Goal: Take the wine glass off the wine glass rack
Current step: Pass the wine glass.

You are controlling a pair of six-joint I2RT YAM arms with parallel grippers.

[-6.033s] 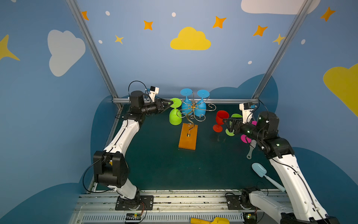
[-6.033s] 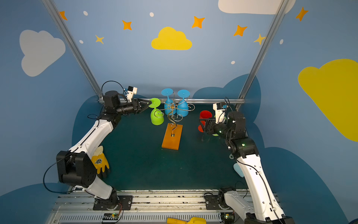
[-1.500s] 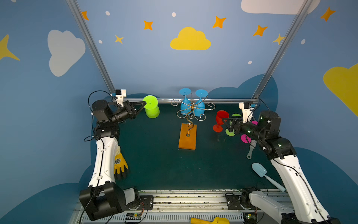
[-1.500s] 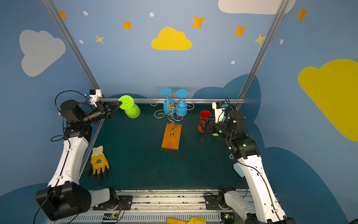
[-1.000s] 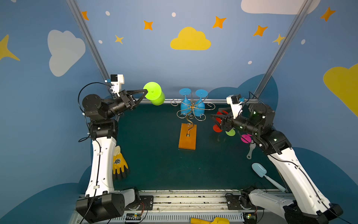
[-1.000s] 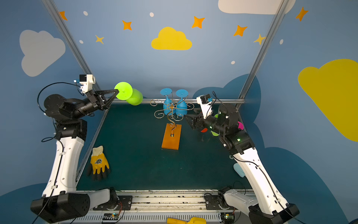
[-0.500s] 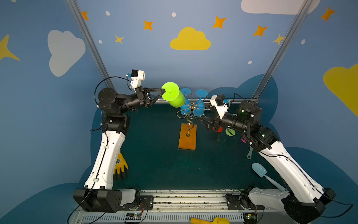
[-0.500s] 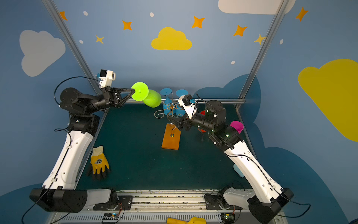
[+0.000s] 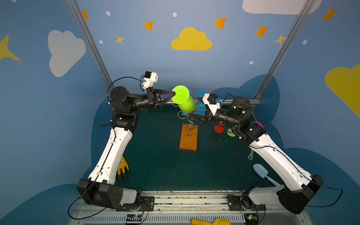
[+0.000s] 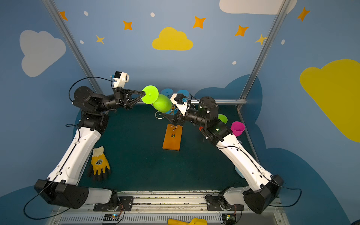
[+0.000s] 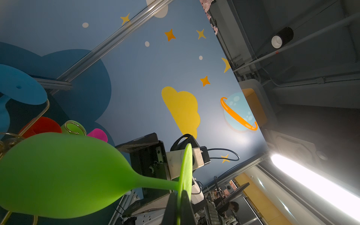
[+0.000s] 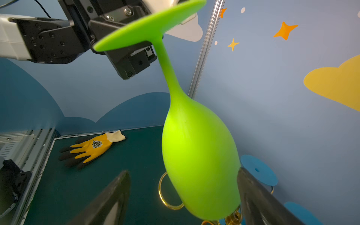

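Note:
A lime-green wine glass (image 9: 186,105) (image 10: 161,103) hangs in the air, tilted, foot disc up, just above the wine glass rack. My left gripper (image 9: 174,94) (image 11: 178,194) is shut on the rim of its foot disc. My right gripper (image 9: 192,107) (image 12: 183,171) is open. Its fingers stand on either side of the bowl (image 12: 198,155), one of them close against it. The wine glass rack, gold wire (image 12: 161,189) on an orange wooden base (image 9: 188,137) (image 10: 172,137), stands mid-table. Blue glasses (image 10: 167,91) (image 12: 257,169) hang on it behind the green one.
A yellow glove (image 10: 99,162) lies at the left by my left arm. A red glass (image 9: 218,128), a green one (image 9: 229,132) and a pink cup (image 10: 237,128) stand at the right behind my right arm. A pale blue scoop (image 9: 261,171) lies front right.
My left arm has carried the green glass from the back left to above the rack. My right arm has swung left from the cups, its jaws have widened and now flank the bowl.

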